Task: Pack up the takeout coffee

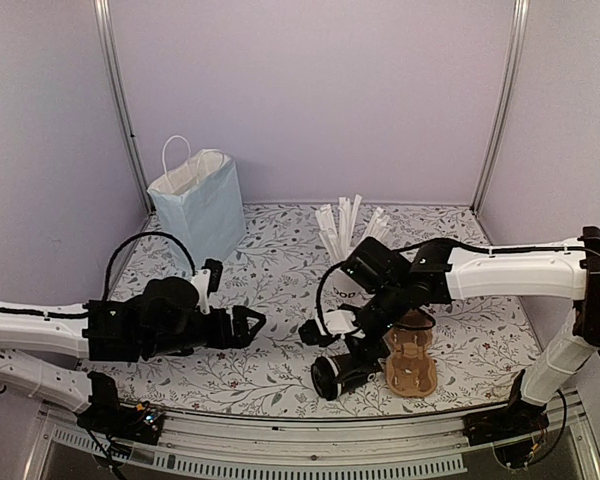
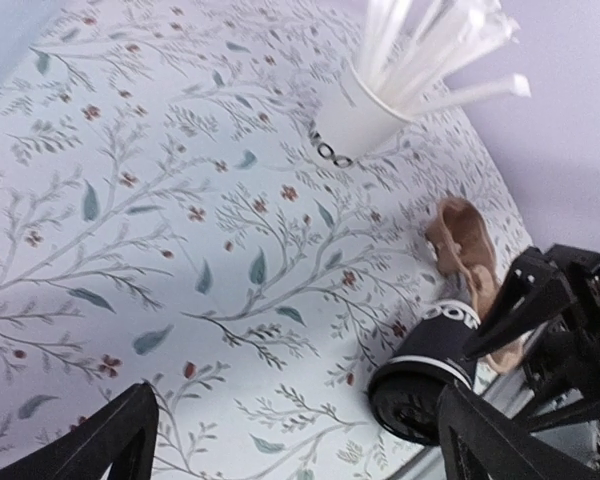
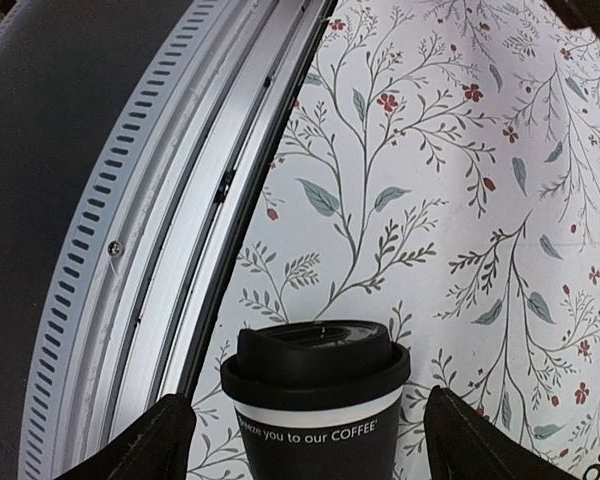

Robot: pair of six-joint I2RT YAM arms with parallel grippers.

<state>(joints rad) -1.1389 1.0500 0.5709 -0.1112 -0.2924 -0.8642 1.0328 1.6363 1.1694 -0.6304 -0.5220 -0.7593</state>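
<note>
Floral tablecloth (image 1: 280,280), lilac walls (image 1: 310,90).

Lab test booth: plain lilac walls (image 1: 310,90), metal frame posts (image 1: 120,100), floral tablecloth (image 1: 280,270).

left arm low, reaching inward | left gripper (image 1: 252,324) fingers spread, holding nothing | right arm bent down, right gripper (image 1: 332,372) open around cup

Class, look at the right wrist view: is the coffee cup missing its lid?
No. The coffee cup wears a black lid closing its top, above a white band.
</note>
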